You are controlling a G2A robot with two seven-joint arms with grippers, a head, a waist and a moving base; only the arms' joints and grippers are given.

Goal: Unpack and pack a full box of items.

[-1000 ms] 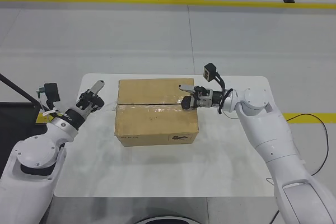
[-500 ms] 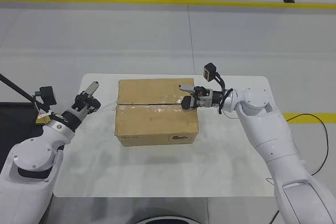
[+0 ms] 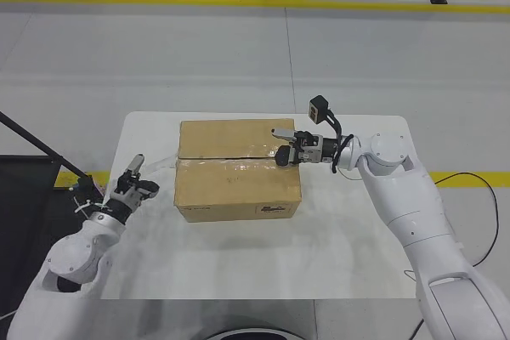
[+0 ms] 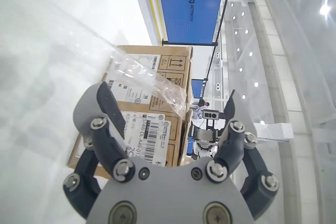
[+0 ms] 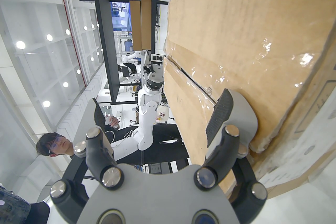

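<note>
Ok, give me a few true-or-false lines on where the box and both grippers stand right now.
1. The cardboard box has its top flaps closed. True.
2. The left gripper is shut on the box. False: it is open and apart from the box, off one end of it.
3. The right gripper is open, at the other end of the box's top seam. True.
4. The box stands on the floor. False: it sits on the white table.
5. A strip of clear tape hangs loose from the box end that faces the left gripper. True.
</note>
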